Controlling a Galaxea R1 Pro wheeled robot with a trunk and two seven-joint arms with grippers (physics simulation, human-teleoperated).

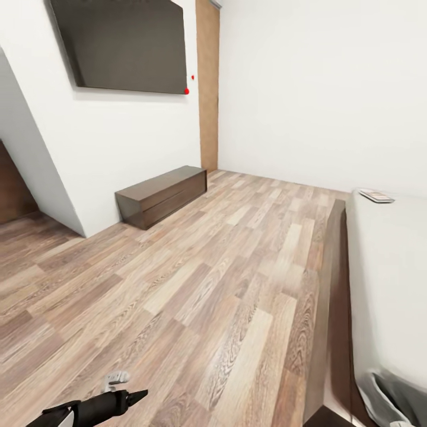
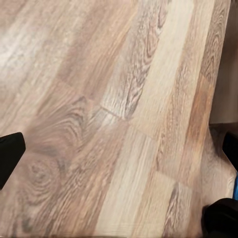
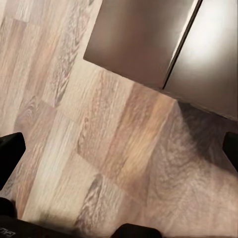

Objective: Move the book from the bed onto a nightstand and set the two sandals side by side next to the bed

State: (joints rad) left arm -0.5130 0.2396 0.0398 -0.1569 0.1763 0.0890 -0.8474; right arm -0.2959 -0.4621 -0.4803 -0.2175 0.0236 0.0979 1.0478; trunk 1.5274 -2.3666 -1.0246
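The book (image 1: 376, 196) lay at two o'clock on the bed (image 1: 385, 267); both grippers' jaws stood apart, empty. I judged a closer, squared approach best.

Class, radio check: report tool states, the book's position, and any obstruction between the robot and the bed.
Both tools open, empty, over wood-plank floor. Thin book lies flat on grey mattress, far end. No obstruction seen on floor toward dark-framed bed.
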